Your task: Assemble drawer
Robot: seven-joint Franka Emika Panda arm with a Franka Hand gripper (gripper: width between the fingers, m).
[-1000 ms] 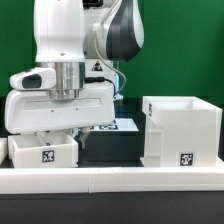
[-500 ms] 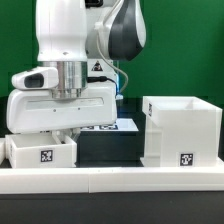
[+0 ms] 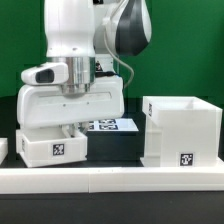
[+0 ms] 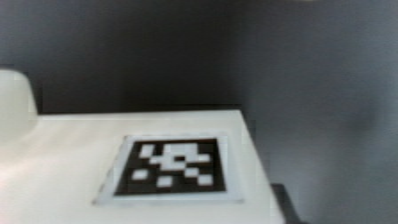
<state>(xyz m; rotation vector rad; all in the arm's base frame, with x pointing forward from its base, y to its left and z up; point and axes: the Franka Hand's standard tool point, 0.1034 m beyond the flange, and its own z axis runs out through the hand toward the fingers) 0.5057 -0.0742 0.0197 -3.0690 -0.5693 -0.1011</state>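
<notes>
The job is being judged as at an early stage: no part of the drawer is being shown fitted into another. The tall white hollow plastic casing (image 3: 180, 125) is standing open-topped and empty near the worktop's near edge, towards the corner on the exterior view's right, its small tag facing the camera. A low white rectangular plastic tray (image 3: 52, 147) is being seen well apart from it, by the same near edge towards the exterior view's left, directly beneath the robot's white hand (image 3: 70, 131). The fingertips are being hidden by the tray's wall, but the hand is clamping the tray. In the wrist view a square black-and-white tag (image 4: 173, 166) on a white face is being shown close up. A white piece (image 3: 3, 148), cut off at the exterior view's left, is being taken as possibly the second tray. Both trays are being judged as left to slide into the casing.

The black worktop (image 3: 115, 145) is being bordered along its near edge by a long low white rail (image 3: 110, 171). The marker board (image 3: 112, 125) is lying flat towards the far edge. A green backdrop (image 3: 20, 40) is closing off the room behind.
</notes>
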